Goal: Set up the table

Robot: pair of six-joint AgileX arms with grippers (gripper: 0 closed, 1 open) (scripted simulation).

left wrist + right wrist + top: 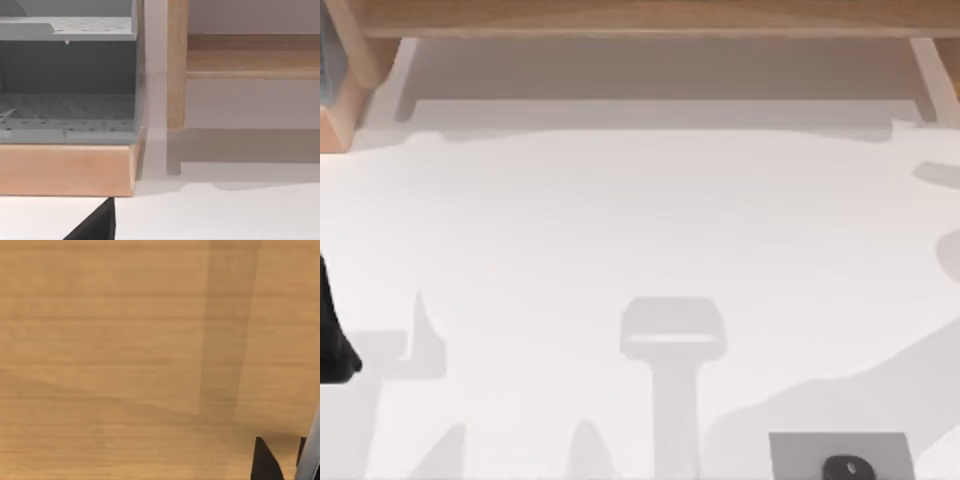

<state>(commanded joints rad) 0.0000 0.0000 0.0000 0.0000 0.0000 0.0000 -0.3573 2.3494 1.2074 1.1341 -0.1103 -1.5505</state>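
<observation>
The white bench [650, 220] spans the top view, with wooden boards [640, 15] along its far edge. A grey pad [795, 452] carrying a dark mouse [848, 468] lies at the near edge, toward the right corner. A grey rack [67, 80] on a wooden base stands at the far left corner. The left tool [332, 340] sits at the left edge; whether it is open or closed cannot be told.

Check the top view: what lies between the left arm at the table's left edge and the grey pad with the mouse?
Bare white table with shadows only, between left arm and grey pad.
</observation>
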